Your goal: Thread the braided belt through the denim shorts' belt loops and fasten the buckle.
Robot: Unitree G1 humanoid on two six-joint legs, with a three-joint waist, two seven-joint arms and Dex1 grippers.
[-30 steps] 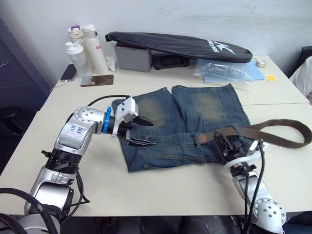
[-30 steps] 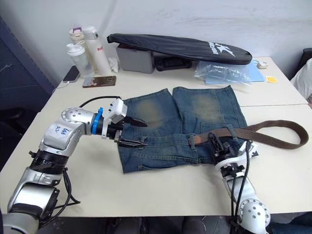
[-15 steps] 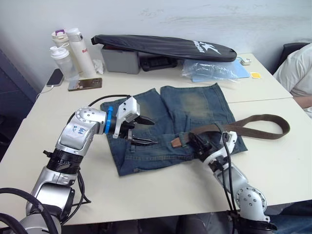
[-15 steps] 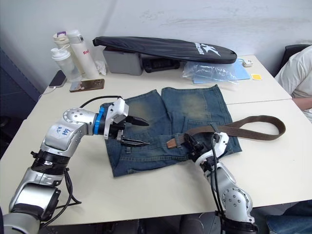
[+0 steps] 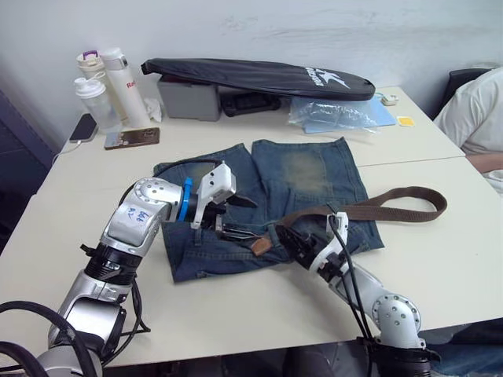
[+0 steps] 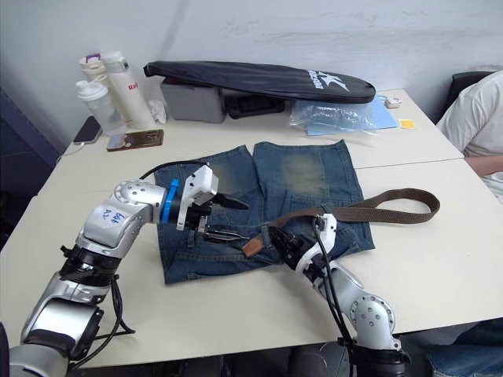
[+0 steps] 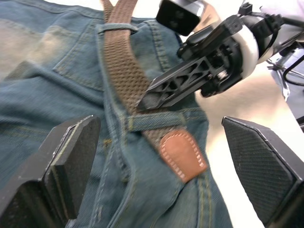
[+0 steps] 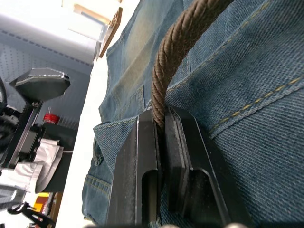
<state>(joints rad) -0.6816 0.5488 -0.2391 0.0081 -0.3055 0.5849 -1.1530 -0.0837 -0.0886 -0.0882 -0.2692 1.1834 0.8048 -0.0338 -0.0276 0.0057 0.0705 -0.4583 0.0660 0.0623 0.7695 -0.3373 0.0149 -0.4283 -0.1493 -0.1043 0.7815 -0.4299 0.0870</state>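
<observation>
The denim shorts (image 5: pixel 302 169) lie flat on the white table (image 5: pixel 440 267), waistband toward me. The braided belt (image 5: pixel 393 209) runs along the waistband and curls back in a long bend on the right. Its reddish-brown tip (image 7: pixel 183 154) pokes out from under one belt loop (image 7: pixel 156 119), and farther back the strap passes under another belt loop (image 7: pixel 116 27). My right gripper (image 8: pixel 161 126) is shut on the belt just behind the tip. My left gripper (image 5: pixel 233 217) hovers open over the waistband, facing the tip. I cannot make out the buckle.
A long black zipped bag (image 5: pixel 259 76), a grey box (image 5: pixel 189 98), bottles (image 5: pixel 102 82), a phone (image 5: pixel 132 138) and a clear plastic bag (image 5: pixel 330 114) line the table's far side. A person in a white shirt (image 5: pixel 471 102) sits at the right edge.
The head camera has shifted. My right gripper has slid left along the waistband with the belt, bringing its tip through a loop close to the left gripper, which stays open.
</observation>
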